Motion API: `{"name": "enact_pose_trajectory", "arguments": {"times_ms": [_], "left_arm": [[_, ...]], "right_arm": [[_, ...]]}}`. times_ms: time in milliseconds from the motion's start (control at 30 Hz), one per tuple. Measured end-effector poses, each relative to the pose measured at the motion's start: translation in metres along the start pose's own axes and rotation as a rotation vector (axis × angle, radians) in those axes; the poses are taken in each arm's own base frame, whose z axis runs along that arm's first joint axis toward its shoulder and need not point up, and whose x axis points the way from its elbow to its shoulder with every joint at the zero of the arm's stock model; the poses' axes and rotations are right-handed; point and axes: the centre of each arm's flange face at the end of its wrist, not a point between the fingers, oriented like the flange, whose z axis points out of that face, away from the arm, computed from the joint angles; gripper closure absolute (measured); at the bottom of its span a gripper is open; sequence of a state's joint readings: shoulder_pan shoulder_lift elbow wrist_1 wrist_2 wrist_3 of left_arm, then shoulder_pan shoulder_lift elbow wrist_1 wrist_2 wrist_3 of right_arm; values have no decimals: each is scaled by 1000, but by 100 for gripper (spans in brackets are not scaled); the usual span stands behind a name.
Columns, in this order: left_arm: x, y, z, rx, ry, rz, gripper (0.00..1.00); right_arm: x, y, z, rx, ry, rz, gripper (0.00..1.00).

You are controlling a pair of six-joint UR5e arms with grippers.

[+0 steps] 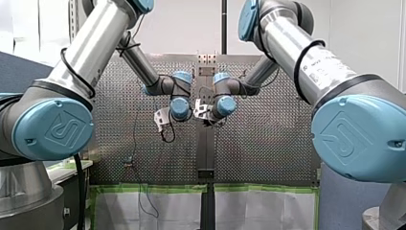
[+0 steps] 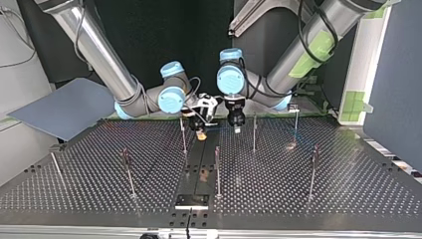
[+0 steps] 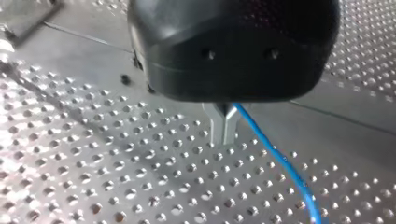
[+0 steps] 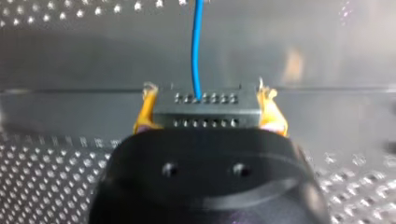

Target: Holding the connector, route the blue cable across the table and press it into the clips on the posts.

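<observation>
Thin posts dot the perforated table, with wide bare lanes between them at the frame's lower left and lower right. Upper centre is tight: the right gripper and left gripper hang close, the blue cable strung between them and posts on either side.

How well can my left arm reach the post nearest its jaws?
Probably yes: nothing stands between my left jaws, on the blue cable, and that post; my right jaws, holding the connector, are on the other side.

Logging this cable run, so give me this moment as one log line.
right gripper: shut on connector | left gripper: shut on blue cable | place: both over table middle
</observation>
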State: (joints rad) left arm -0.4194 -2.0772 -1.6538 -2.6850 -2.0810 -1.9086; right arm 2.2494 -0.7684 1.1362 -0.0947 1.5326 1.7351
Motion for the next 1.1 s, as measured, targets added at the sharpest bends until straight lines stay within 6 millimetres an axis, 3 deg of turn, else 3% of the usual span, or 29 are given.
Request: {"name": "enact_pose_trajectory", "arguments": {"times_ms": [367, 1100], "left_arm": [[-7, 4, -14, -61, 35, 55, 100], [-102, -15, -56, -17, -36, 40, 100]], "right_arm": [[58, -8, -25, 8, 56, 24, 100], [146, -4, -104, -38, 82, 102, 100]]}}
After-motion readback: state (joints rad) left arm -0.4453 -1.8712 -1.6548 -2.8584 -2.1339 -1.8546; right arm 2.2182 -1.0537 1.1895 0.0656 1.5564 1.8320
